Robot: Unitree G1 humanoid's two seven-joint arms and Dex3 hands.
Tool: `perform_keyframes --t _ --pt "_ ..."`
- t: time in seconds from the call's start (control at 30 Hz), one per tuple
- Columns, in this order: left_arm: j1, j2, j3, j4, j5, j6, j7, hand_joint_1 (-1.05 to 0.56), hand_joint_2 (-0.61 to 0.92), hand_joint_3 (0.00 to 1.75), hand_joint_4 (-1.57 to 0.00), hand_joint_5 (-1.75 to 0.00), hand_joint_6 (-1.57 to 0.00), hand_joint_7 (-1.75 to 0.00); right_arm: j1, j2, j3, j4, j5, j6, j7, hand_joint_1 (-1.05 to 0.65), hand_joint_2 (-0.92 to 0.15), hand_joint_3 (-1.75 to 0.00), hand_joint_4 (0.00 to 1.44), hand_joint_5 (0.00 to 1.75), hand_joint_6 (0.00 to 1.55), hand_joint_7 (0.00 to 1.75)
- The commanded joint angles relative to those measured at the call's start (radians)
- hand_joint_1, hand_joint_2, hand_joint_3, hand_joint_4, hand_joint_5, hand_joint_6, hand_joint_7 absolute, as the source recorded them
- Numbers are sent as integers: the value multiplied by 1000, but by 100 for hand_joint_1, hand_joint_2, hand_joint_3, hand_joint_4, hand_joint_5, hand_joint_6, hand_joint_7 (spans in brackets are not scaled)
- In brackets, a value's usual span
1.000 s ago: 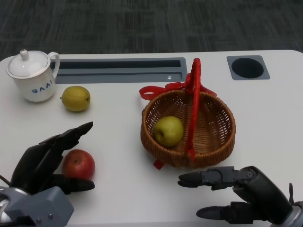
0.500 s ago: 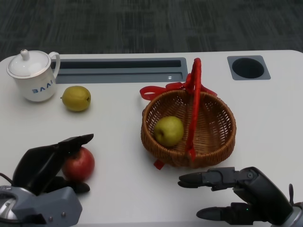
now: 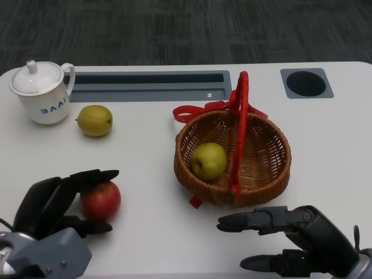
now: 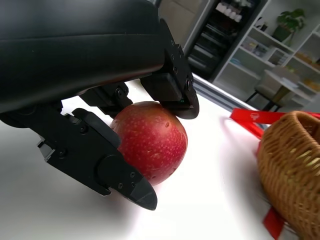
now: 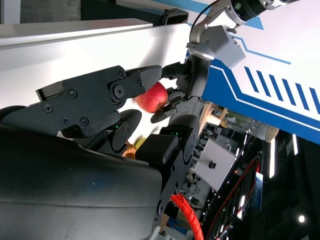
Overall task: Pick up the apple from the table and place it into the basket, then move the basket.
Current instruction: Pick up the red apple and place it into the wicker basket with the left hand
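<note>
The red apple lies on the white table at the front left. My left hand grips it, fingers curled over its top and thumb beneath. The left wrist view shows the fingers pressed against the apple, which still touches the table. The wicker basket with an upright red handle stands right of centre and holds a green fruit. My right hand hovers just in front of the basket, fingers stretched out and apart, holding nothing.
A white lidded mug stands at the back left with a yellow-green fruit beside it. A grey slot and a round hole run along the far edge. Bare table lies between apple and basket.
My left hand's fingers have come down from spread above the apple and closed around it; the apple has shifted slightly right. The right hand has stayed in place.
</note>
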Motion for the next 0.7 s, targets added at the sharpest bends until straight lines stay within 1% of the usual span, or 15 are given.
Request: perform_keyframes --t 0.03,0.1,0.13,0.2,0.23,0.27,0.3,0.33,0.37,0.4,0.47,0.53,0.6,0.7 --pt "22 33 30 -62 -23 -73 56 -4 82 0 -120 -8 -110 -4 2 -13 -2 -6 6 5 -6 -31 -90 0 84 0 79 0" --pt "37 41 42 -100 -14 -105 85 -4 81 0 -123 -9 -111 -4 1 -13 -2 -4 6 4 -5 -31 -90 0 84 0 79 0" --pt "45 44 49 -123 -8 -115 102 -4 80 0 -123 -20 -111 -3 -1 -13 -2 -2 5 1 -5 -30 -91 0 84 0 79 0" --pt "63 51 63 -173 -2 -135 127 -6 79 1 -110 -71 -113 -2 -3 -13 -2 0 4 0 -4 -30 -91 0 84 0 79 0" --pt "71 54 71 -198 0 -147 137 -6 78 1 -101 -91 -114 -1 -3 -14 -1 -1 4 3 -4 -30 -91 0 84 0 79 0" --pt "79 56 79 -223 0 -162 144 -5 78 0 -97 -96 -114 -1 -3 -14 0 -3 4 6 -4 -30 -91 0 84 0 79 0" --pt "85 57 88 -248 0 -173 149 -5 77 0 -99 -83 -115 0 -2 -15 0 -5 4 10 -4 -30 -91 0 84 0 79 0" --pt "90 58 96 -271 0 -181 152 -5 77 0 -104 -63 -115 0 -2 -15 0 -6 3 11 -4 -30 -91 0 84 0 79 0" --pt "94 58 106 -295 1 -184 155 -5 77 0 -109 -47 -115 0 -1 -15 1 -6 2 12 -5 -30 -91 0 84 0 79 0" --pt "97 59 115 -321 8 -183 161 -5 77 0 -113 -35 -115 0 -1 -14 1 -6 1 12 -6 -30 -91 0 84 0 79 0" --pt "103 60 135 -371 25 -180 177 -6 77 0 -120 -26 -116 0 -1 -12 1 -7 0 12 -9 -30 -91 0 84 0 79 0" --pt "106 57 153 -413 26 -185 177 -6 76 0 -123 -23 -116 0 0 -10 1 -7 -3 11 -11 -30 -91 0 84 0 79 0" --pt "105 50 165 -450 10 -192 158 -7 75 0 -121 -19 -115 0 -1 -9 1 -4 -5 7 -13 -30 -92 0 84 0 79 0" --pt "92 34 165 -496 -40 -198 98 -11 76 0 -120 -13 -115 0 -3 -7 1 2 -8 0 -17 -29 -92 0 84 0 79 0"
